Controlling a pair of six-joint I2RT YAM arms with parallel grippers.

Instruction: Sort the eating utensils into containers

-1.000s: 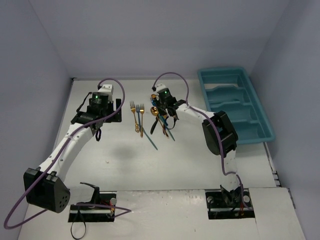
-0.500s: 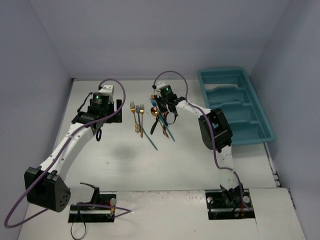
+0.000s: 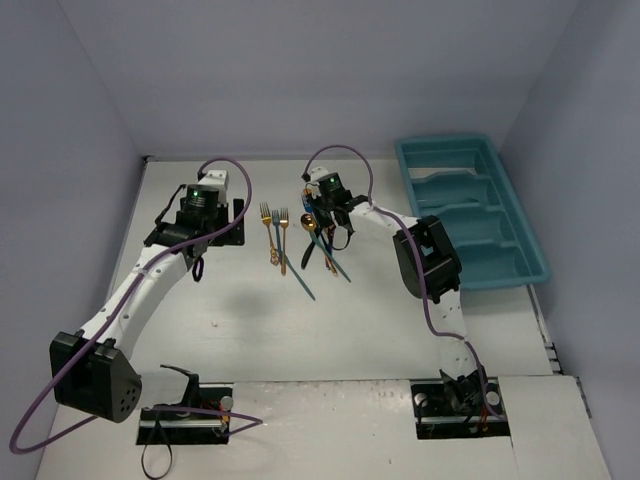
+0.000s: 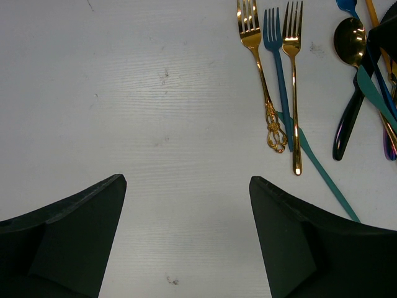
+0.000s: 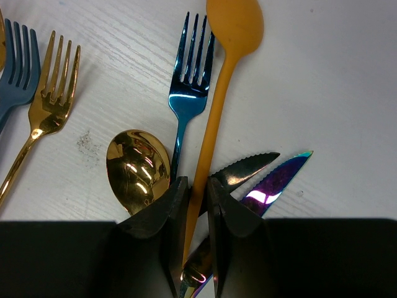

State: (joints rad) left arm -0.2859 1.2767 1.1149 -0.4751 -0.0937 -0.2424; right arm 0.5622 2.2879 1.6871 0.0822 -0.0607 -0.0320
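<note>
Amid the utensils clustered well left of the teal tray (image 3: 450,165), the orange spoon (image 5: 214,124) has its handle between the right gripper's part-open fingers. This looks like the pick. Next comes opening the right gripper wider, down at the utensils. The left gripper (image 4: 187,180) hangs released.

Work surface: white table (image 3: 300,330), faint wood-like grain running crosswise in both of my wrist views. Matte finish.

Marks on it: a few small dark specks (image 4: 165,74) and one near the lower edge of my left wrist view (image 4: 172,280); a greyish smudge of fine dots (image 5: 87,144) in my right wrist view.

A soft grey shadow (image 3: 245,300) lies left of centre.

Enclosure: plain pale lavender walls, back (image 3: 300,70), left (image 3: 60,150), right (image 3: 590,200).
</note>
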